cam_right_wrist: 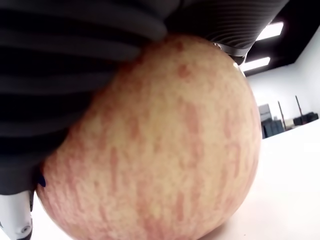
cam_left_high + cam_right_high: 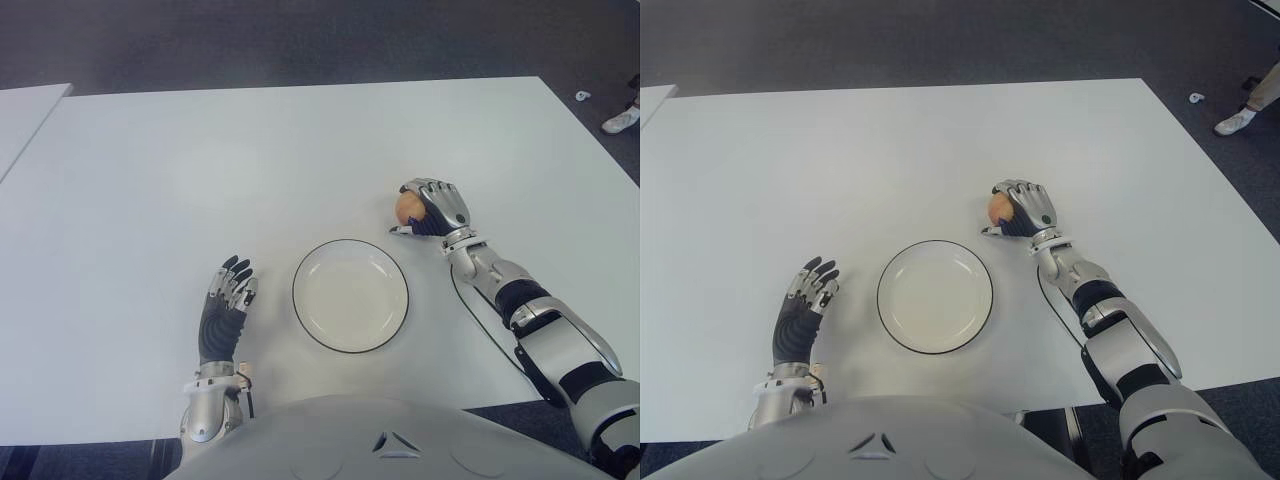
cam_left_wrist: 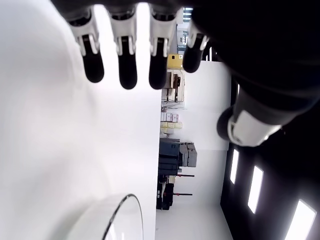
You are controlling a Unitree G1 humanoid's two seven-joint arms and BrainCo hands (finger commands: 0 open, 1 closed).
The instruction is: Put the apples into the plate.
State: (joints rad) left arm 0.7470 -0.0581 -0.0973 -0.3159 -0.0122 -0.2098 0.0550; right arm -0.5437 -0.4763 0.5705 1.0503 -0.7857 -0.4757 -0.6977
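A yellow-red apple (image 2: 405, 207) sits on the white table (image 2: 200, 170) just beyond the right rim of the plate. My right hand (image 2: 432, 208) is curled over it, fingers wrapped around it; the right wrist view is filled by the apple (image 1: 160, 145) pressed against the dark fingers (image 1: 75, 55). The white plate (image 2: 350, 295) with a dark rim lies near the table's front edge and holds nothing. My left hand (image 2: 228, 295) shows to the left of the plate, fingers stretched out and holding nothing; in its wrist view the fingers (image 3: 127, 65) point straight and the plate's rim (image 3: 131, 210) shows.
A second white table (image 2: 25, 110) stands at the far left. At the far right, on the dark floor beyond the table, a person's shoe (image 2: 622, 120) shows.
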